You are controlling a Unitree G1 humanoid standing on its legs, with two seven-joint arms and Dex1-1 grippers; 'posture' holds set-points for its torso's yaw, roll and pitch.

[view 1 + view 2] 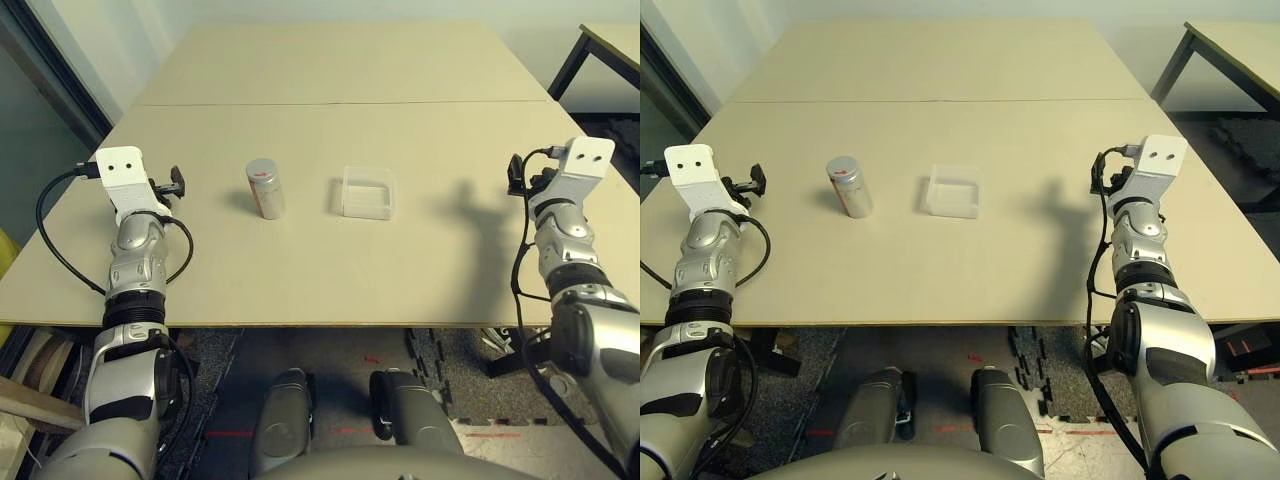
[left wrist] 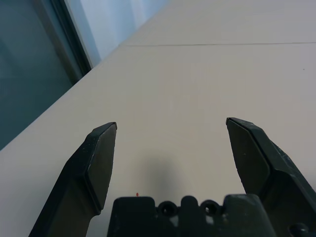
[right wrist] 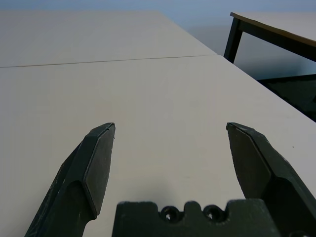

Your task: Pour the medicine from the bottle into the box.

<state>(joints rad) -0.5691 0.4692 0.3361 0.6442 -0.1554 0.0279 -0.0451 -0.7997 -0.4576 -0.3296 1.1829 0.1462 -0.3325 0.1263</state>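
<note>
Silver-grey metal with a red mark on its side, the bottle (image 1: 265, 188) stands upright near the middle of the pale table (image 1: 330, 265), its top closed as far as the head views let one judge. Taking the bottle as the landmark: the clear plastic box (image 1: 367, 192) sits close on its right, apart from it, not touching, and looks empty, though specks as small as the medicine might not show at this range. The left gripper (image 2: 170, 129) hangs above the table well to the left of the bottle, its two black fingers (image 2: 97, 163) spread wide with nothing between them. The right gripper (image 3: 170, 131) is far to the right of the bottle, beyond the box, fingers (image 3: 95, 165) likewise spread wide and holding nothing. A second table's dark leg (image 3: 233, 38) stands further right still.
</note>
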